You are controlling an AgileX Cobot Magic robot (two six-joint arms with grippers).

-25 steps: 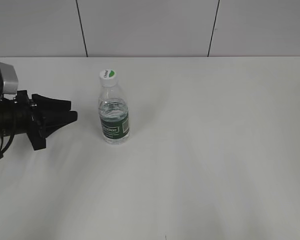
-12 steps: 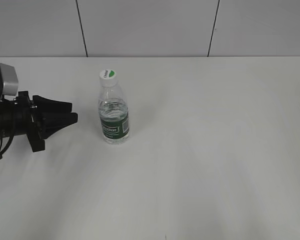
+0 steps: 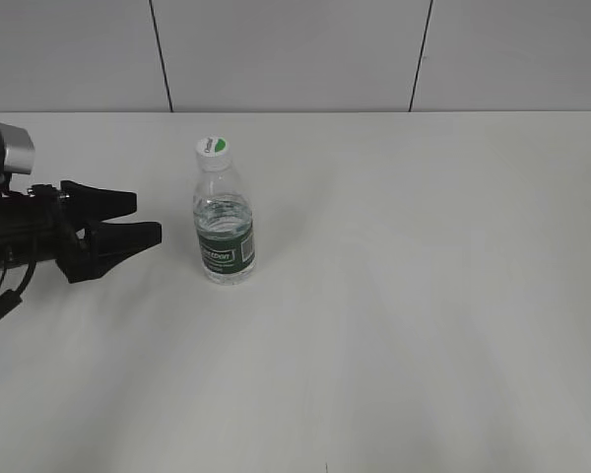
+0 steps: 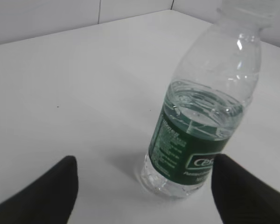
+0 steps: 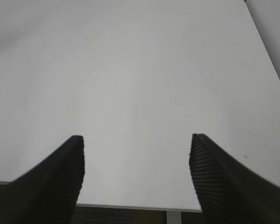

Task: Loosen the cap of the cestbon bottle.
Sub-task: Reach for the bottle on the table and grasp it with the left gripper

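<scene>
Soft, even room light falls from above on the white table [image 3: 424,296], which reads bright but not blown out. Shadows are faint: a pale smudge lies under the left gripper [image 3: 143,219] toward 5 o'clock, and the cestbon bottle [image 3: 224,222] casts almost none. Its cap [image 3: 214,148] stays crisp. Up close, the left wrist view is softer, with small highlights on the clear plastic (the lettering blurs). The right gripper [image 5: 136,161] fingertips look dark and slightly fuzzy.
</scene>
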